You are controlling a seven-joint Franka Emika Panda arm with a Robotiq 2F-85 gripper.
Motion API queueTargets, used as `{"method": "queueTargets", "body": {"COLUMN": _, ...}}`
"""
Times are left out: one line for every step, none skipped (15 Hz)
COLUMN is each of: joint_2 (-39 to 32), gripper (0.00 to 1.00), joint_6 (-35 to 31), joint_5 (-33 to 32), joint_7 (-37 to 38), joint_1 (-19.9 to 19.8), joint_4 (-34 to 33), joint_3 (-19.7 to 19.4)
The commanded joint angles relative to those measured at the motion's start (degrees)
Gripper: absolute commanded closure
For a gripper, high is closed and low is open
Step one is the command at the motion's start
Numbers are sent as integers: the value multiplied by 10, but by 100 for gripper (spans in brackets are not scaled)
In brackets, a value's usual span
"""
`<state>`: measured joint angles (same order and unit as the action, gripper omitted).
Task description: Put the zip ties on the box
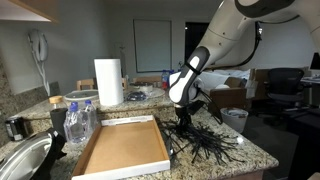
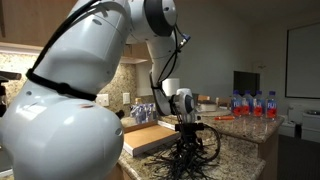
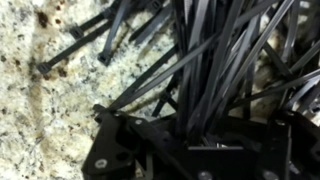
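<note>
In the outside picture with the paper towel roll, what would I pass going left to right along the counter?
metal lid → water bottles → box → zip ties

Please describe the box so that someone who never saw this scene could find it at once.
On the speckled granite counter, near the tall white paper towel roll, lies the box. It is the only wide, shallow brown cardboard tray, between the round metal lid and the black tangle of zip ties.
</note>
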<state>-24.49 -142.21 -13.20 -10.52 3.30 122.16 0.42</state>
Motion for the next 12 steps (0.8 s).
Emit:
{"method": "queueTargets", "body": {"joint_2": -6, "gripper": 97, "joint_6": 6, "joint_5": -21, "joint_7": 10, "joint_1": 6, "joint_4": -1, "joint_3": -3}}
{"method": "queueTargets", "body": {"joint_2": -6, "gripper": 93, "joint_6": 9, "joint_5": -22, "joint_7": 9, "joint_1": 6, "joint_4": -2, "joint_3": -2}}
{"method": "queueTargets", "body": {"joint_2": -6, "gripper": 92, "joint_6": 11, "joint_5": -22, "joint_7": 8, "joint_1": 6, "joint_4": -3, "joint_3": -1}}
{"method": "queueTargets", "body": {"joint_2": -6, "gripper": 92, "joint_6": 12, "joint_5": -22, "joint_7": 9, "joint_1": 6, "joint_4": -3, "joint_3": -2}}
{"method": "queueTargets", "body": {"joint_2": -7, "gripper": 92, "joint_6": 15, "joint_5": -25, "joint_7": 19, "joint_1": 8, "joint_4": -5, "joint_3": -6}}
{"method": "queueTargets", "body": {"joint_2": -8, "gripper": 79, "joint_6": 19, "joint_5": -26, "joint_7": 22, "joint_1": 9, "joint_4": -7, "joint_3": -7}}
{"method": "queueTargets", "body": {"joint_2": -8, "gripper": 66, "joint_6": 22, "joint_5": -25, "joint_7": 24, "joint_1": 9, "joint_4": -8, "joint_3": -7}}
{"method": "queueTargets", "body": {"joint_2": -8, "gripper": 60, "joint_6": 23, "joint_5": -20, "joint_7": 22, "joint_1": 7, "joint_4": -7, "joint_3": -5}}
{"method": "queueTargets", "body": {"joint_2": -5, "gripper": 54, "joint_6": 16, "joint_5": 5, "joint_7": -2, "joint_1": -7, "joint_4": -3, "joint_3": 10}}
{"method": "queueTargets", "body": {"joint_2": -3, "gripper": 47, "joint_6": 13, "joint_5": 16, "joint_7": -4, "joint_1": -11, "joint_4": -1, "joint_3": 14}}
{"method": "queueTargets", "body": {"joint_2": 6, "gripper": 41, "joint_6": 17, "joint_5": 48, "joint_7": -24, "joint_1": -26, "joint_4": 2, "joint_3": 29}}
{"method": "queueTargets", "body": {"joint_2": 9, "gripper": 35, "joint_6": 21, "joint_5": 74, "joint_7": -33, "joint_1": -34, "joint_4": 3, "joint_3": 38}}
